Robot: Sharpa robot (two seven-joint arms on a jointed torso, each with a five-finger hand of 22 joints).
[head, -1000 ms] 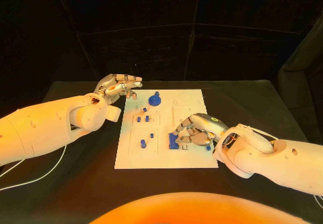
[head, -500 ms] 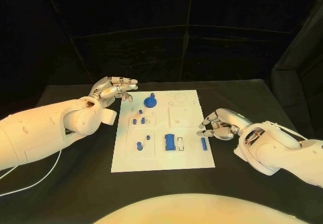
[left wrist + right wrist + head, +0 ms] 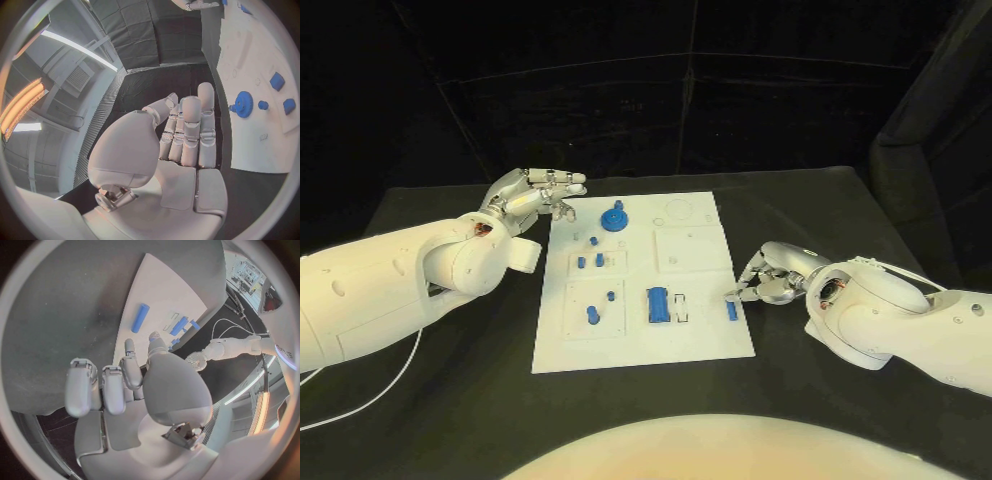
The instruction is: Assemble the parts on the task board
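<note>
Black table under dark curtains carries the white board mid-surface, blue parts scattered across it, a blue gear near its far edge; left hand off the far-left corner, fingers loosely extended, empty; right hand at the right edge, fingers curled, empty.

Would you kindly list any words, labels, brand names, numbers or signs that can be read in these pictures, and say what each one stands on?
None can be read.
Task board: plain white, with no print that can be made out.
Blue parts, such as the gear: no markings visible.
Left hand and right hand: no legible label or brand.
</note>
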